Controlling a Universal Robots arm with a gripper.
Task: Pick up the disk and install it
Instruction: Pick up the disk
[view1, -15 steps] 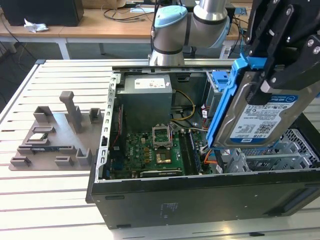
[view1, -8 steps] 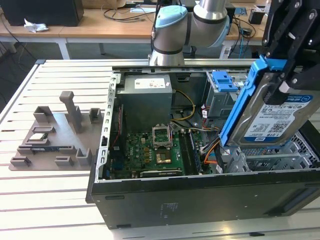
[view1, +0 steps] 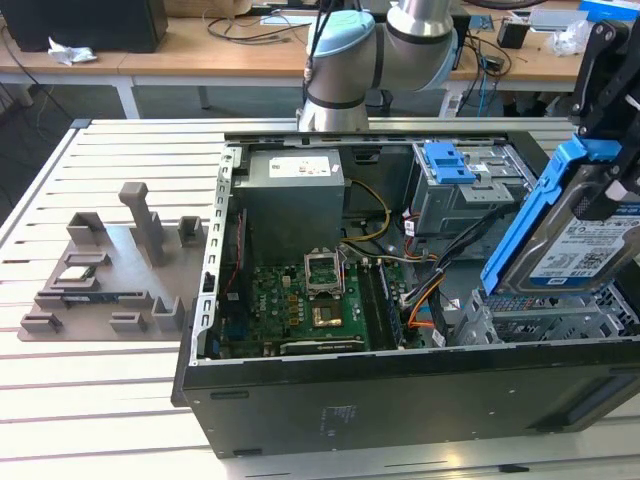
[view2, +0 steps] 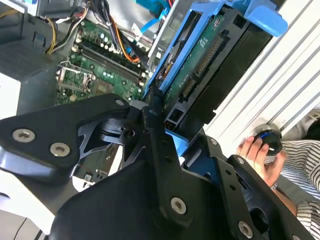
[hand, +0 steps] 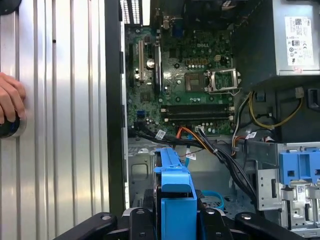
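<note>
While the hand (view1: 611, 160) grips the disk (view1: 575, 240), the open case (view1: 400, 405) holds a green motherboard (view1: 290, 305).

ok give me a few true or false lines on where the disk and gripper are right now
1. The gripper holds the disk. True.
2. The disk lies flat in a bay of the computer case. False: it is held tilted over the case.
3. The case is closed. False: it is open, with the motherboard exposed.
4. A person's hand touches a round black knob on the table. True.
</note>
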